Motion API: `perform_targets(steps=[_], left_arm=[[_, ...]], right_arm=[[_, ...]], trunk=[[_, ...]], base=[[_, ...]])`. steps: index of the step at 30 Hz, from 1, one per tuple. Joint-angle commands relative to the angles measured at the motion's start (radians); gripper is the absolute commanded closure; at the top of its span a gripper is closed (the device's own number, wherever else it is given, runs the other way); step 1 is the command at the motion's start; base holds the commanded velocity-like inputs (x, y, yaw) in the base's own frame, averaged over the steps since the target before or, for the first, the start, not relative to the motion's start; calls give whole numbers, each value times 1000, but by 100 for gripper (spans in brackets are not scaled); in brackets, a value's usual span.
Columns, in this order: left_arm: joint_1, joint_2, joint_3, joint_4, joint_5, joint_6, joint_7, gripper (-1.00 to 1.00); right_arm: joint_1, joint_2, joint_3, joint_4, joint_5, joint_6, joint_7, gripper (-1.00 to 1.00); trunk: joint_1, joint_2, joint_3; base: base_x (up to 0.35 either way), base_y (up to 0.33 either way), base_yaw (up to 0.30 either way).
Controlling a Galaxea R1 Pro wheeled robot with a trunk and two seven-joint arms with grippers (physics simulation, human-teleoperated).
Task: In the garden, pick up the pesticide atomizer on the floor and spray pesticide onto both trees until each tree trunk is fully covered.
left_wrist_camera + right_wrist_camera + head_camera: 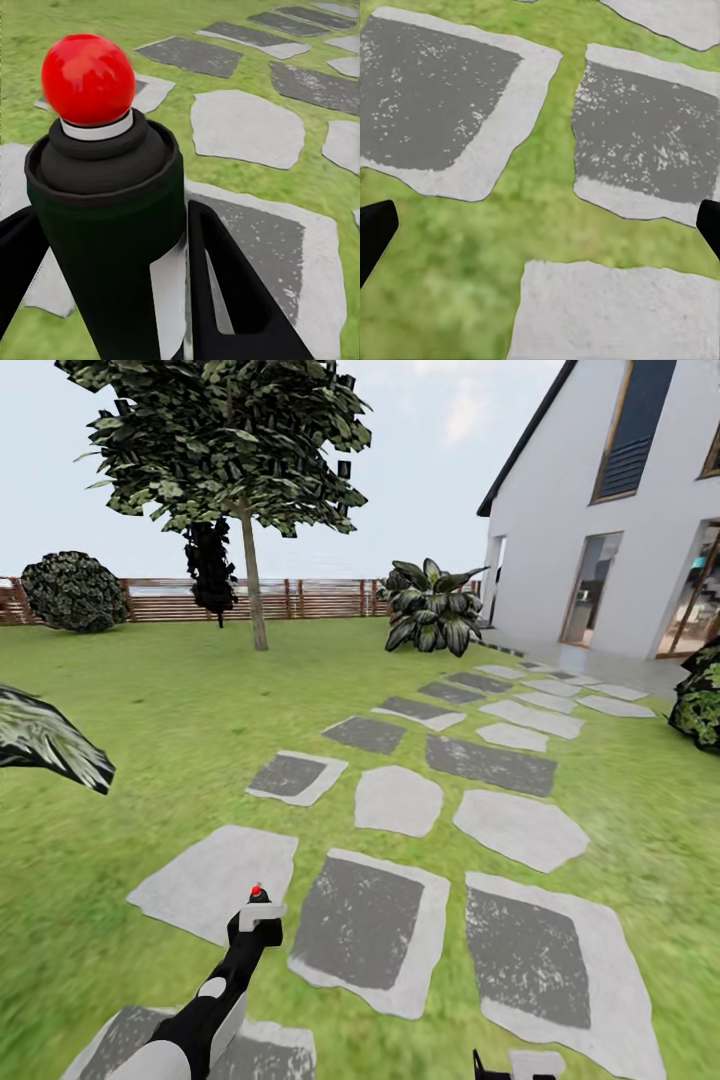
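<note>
My left gripper [247, 945] is shut on the pesticide atomizer [256, 916], a dark cylinder with a red ball on top, held low over the stepping stones. In the left wrist view the atomizer [105, 225] stands upright between the black fingers [225, 285]. One tree [220, 430] with a blocky green crown stands far ahead on the lawn, its thin bare trunk [254, 585] well beyond reach. My right gripper [512, 1066] is at the lower edge of the head view. In the right wrist view the right gripper [540, 225] is open over grass and stones.
Grey stepping stones [398, 798] run ahead toward the white house [610, 510] on the right. A wooden fence [300, 598] closes the far side. A palm-like plant [432, 605], a dark conifer [210, 565], round bushes [72, 592] and a leafy plant [45, 738] dot the lawn.
</note>
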Motion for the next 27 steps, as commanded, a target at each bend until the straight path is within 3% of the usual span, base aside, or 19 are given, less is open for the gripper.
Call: perform_targets(steps=[1, 24, 27], left_arm=[[-1, -1, 9, 1, -6, -3, -7, 100], [-1, -5, -2, -9, -4, -1, -8, 100], [-1, -58, -6, -16, -8, -1, -4, 100]], right_arm=[[-1, 1, -6, 2, 11, -3, -3, -100], [-1, 8, -5, 44, 11, -6, -2, -100], [-1, 8, -5, 43, 11, -6, -2, -100]], trunk=[[1, 0, -1], [1, 0, -1], [1, 0, -1]], base=[[342, 96, 0], [347, 32, 58], [350, 0, 1]])
